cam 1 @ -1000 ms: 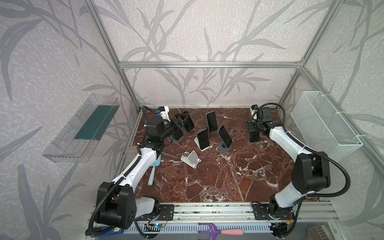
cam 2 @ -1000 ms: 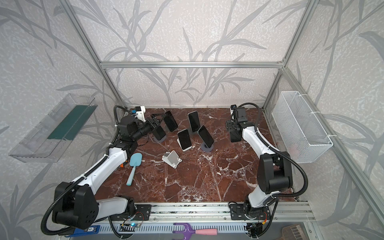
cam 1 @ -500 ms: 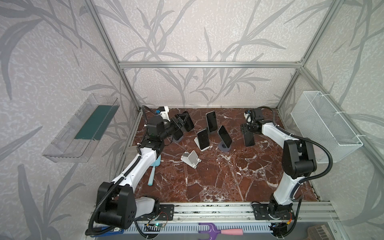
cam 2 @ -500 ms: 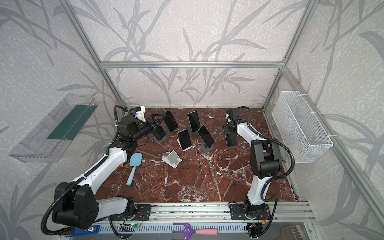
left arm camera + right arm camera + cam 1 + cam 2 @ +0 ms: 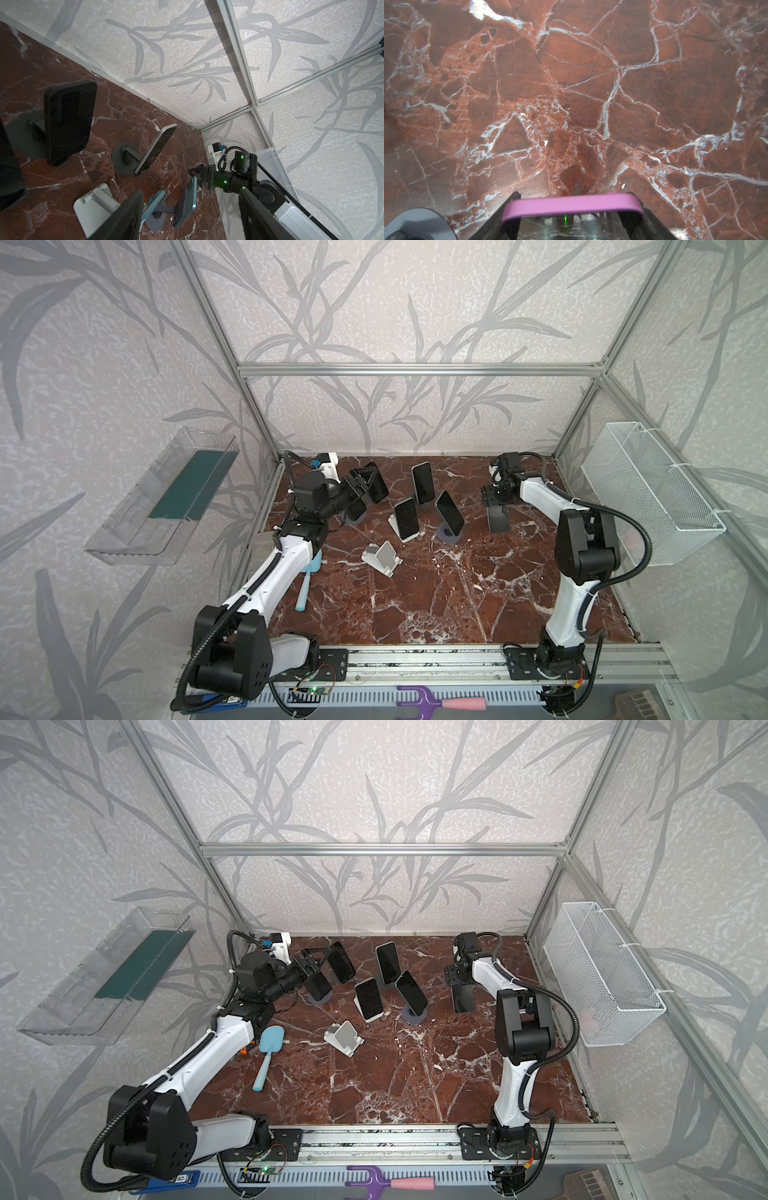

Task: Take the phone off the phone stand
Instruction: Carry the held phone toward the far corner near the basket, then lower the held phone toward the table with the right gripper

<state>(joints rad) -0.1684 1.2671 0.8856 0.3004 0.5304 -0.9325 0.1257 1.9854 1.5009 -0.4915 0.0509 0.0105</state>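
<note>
My right gripper points down at the back right of the table, shut on a phone that hangs upright just above the marble. In the right wrist view the phone's pink edge spans the gap between my fingers. An empty white phone stand sits mid-table. My left gripper hovers at the back left, open, with nothing between its fingers.
Several other phones stand on stands at the back: black ones near my left gripper, and three in the middle. A teal spatula lies left. A wire basket hangs on the right wall.
My right gripper has carried the phone leftward toward the middle stands and lowered it closer to the table. The left arm has not moved.
</note>
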